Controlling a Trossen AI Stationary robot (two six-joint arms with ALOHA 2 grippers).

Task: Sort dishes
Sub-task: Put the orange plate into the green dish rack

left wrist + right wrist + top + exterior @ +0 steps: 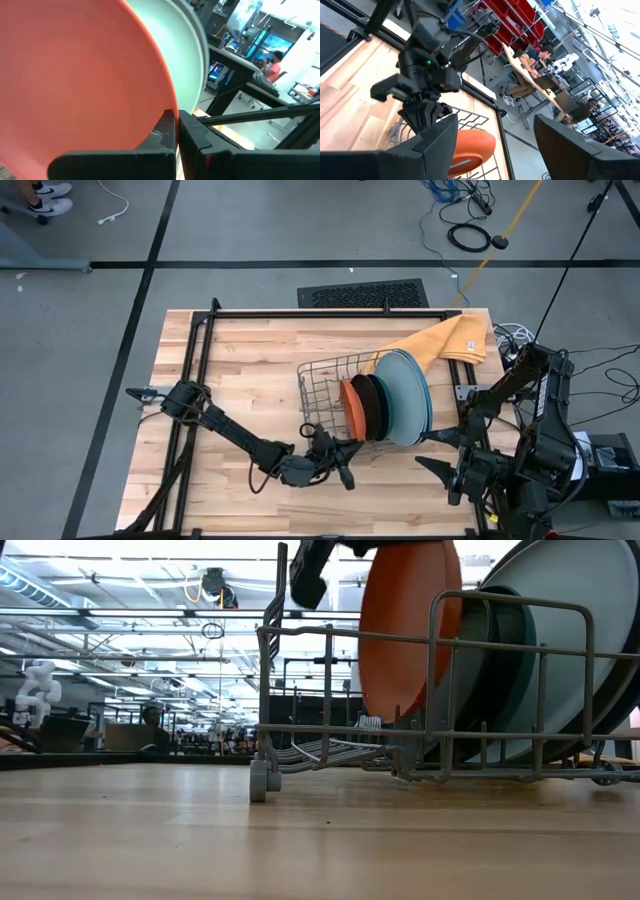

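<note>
A wire dish rack [322, 385] stands right of the table's middle with plates on edge in its slots. The orange-red plate [405, 630] is leftmost. Then come a black one [369, 404], a dark teal one [503, 660] and large pale plates [405, 395]. My left gripper [338, 452] is shut and points level at the orange-red plate's upper near rim [160, 100]. It shows dark in the low view [312, 570]. My right gripper [495, 150] is open with nothing between its fingers. It waits high at the table's right edge [432, 452]. My left gripper has its shut fingertips [167, 125] right at the orange-red plate's rim, coming level from the table's left near side. Whether they touch the rim I cannot tell. The plate stands upright in the rack.
A yellow-orange cloth [450, 340] lies beyond the rack at the far right. The rack's left half holds no plates. Bare wooden table [240, 360] stretches left of the rack. A black frame rail [200, 380] runs along the table's left side.
</note>
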